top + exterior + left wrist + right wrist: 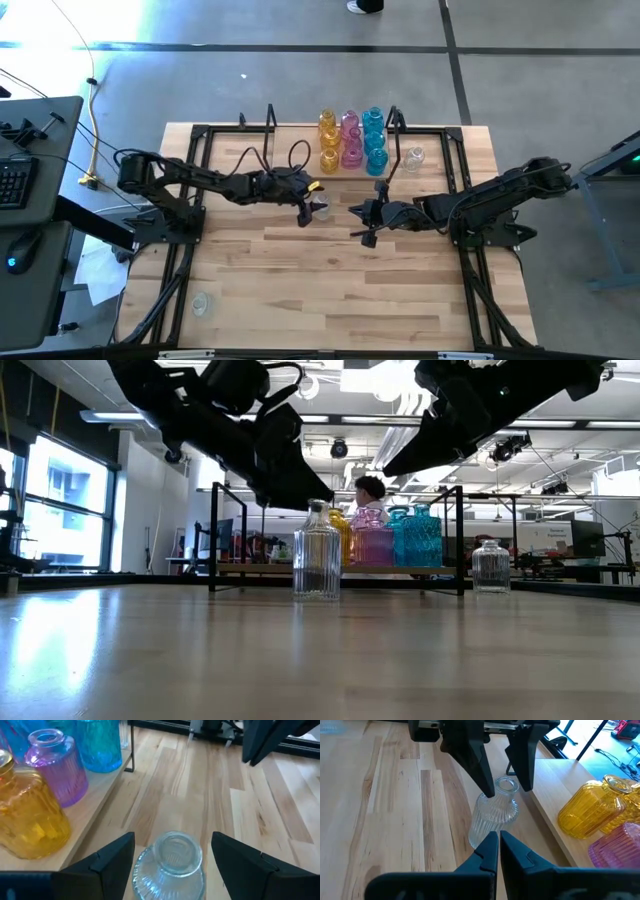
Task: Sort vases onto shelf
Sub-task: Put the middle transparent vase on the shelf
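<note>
A clear vase (317,552) stands upright on the table (340,280), its long axis vertical and its open mouth pointing straight up. It sits near the middle of the table, just in front of the shelf's (440,165) front edge and not on it.

The left gripper (172,857) hangs over the clear vase with its fingers spread wide, one on each side of the neck and apart from the glass; it grips nothing. The right gripper (495,851) hovers a little to the right of the same vase, facing it, with its fingers pressed together and nothing between them.

On the shelf at the far edge of the table, amber vases (328,140), pink vases (351,140) and blue vases (374,140) stand upright in three rows running front to back, packed close together. A second clear vase (415,157) stands upright alone to their right on the table. A third clear vase (200,304) sits near the table's front left corner; which way it points cannot be told.
</note>
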Motion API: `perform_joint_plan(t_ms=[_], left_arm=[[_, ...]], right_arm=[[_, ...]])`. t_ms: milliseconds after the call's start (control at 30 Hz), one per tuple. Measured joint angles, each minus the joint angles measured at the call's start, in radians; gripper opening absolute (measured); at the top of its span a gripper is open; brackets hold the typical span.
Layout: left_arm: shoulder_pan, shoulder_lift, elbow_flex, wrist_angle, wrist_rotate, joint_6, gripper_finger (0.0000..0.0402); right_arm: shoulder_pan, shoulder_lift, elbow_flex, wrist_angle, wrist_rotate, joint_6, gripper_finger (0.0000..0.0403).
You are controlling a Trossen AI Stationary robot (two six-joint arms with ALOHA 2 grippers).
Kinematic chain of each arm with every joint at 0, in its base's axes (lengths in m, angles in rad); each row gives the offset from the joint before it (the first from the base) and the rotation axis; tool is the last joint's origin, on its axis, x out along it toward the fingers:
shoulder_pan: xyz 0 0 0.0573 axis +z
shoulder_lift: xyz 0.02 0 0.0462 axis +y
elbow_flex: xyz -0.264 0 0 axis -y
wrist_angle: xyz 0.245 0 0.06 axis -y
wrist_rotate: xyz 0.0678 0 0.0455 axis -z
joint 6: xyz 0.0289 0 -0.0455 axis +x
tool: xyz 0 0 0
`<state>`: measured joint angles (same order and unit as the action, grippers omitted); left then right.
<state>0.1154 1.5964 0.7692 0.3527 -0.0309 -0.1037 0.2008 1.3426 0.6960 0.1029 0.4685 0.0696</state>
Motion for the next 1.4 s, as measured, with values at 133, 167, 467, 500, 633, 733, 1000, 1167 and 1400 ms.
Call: perform_joint_plan(t_ms=[133, 167, 467, 500, 633, 733, 1000, 1167, 1400], left_arm=[[-0.001, 0.0, 0.0, -0.001, -0.001, 0.001, 0.0241], [-0.001, 0.0, 0.0, -0.007, -0.001, 0.001, 0.0234], [-0.001, 0.013, 0.0, -0.01, -0.002, 0.022, 0.0149], [-0.001, 0.012, 0.0, -0.009, -0.002, 0.031, 0.014], [-0.001, 0.01, 0.0, -0.008, -0.002, 0.053, 0.0117], [0.0, 0.008, 0.0, -0.008, -0.005, 0.056, 0.0117], [0.021, -0.118, 0.0, -0.078, -0.02, 0.017, 0.0117], [0.07, -0.268, 0.0, -0.205, -0.151, -0.051, 0.0117], [0.203, -0.371, 0.018, -0.249, -0.196, -0.099, 0.0117]], right_arm=[[0.0, 0.0, 0.0, -0.002, 0.0, 0.0, 0.0], [0.0, 0.0, 0.0, -0.001, 0.0, -0.001, 0.0], [0.0, 0.0, 0.0, -0.003, 0.0, -0.002, 0.0], [0.0, 0.0, 0.0, -0.003, 0.0, 0.0, 0.0], [0.0, 0.0, 0.0, -0.004, 0.0, -0.002, 0.0], [0.0, 0.0, 0.0, -0.005, 0.0, 0.0, 0.0], [0.0, 0.0, 0.0, -0.01, 0.0, 0.0, 0.0], [0.0, 0.0, 0.0, -0.01, 0.0, 0.0, 0.0], [0.0, 0.0, 0.0, -0.009, 0.0, 0.0, 0.0]])
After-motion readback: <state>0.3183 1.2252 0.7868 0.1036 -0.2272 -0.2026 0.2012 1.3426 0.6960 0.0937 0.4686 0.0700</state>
